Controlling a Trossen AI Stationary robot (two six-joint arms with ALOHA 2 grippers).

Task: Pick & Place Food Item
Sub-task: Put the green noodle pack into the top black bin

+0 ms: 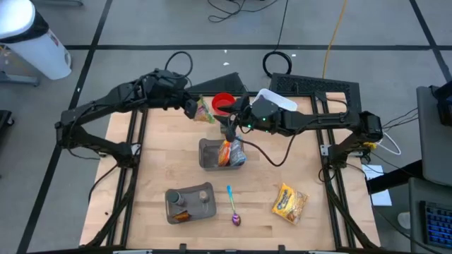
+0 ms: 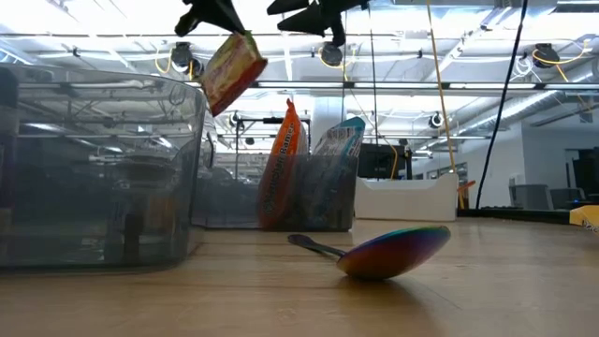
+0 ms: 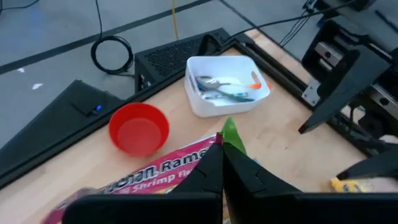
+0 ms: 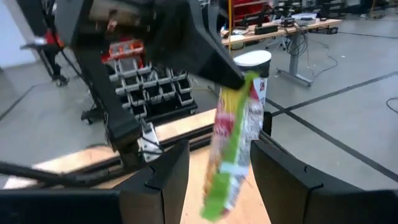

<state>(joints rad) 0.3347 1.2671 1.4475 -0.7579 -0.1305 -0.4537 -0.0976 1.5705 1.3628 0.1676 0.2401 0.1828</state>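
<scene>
Fingers of the left gripper [image 1: 191, 106] are pinched tight on a ramen packet [image 1: 205, 109], held in the air near the table's [image 1: 141, 176] back edge; its label reads "Rame" and "Shrimp Fl". The right gripper [image 1: 229, 127] hovers just beside it, fingers half apart and empty, above a clear bin [image 1: 212, 154] of snack packets mid-table. A red bowl [image 1: 222, 103] and a white tray [image 1: 277, 100] of cutlery sit at the back edge. A spoon [image 1: 232, 207], a yellow packet [image 1: 290, 202] and another bin [image 1: 189, 203] lie near the front edge.
</scene>
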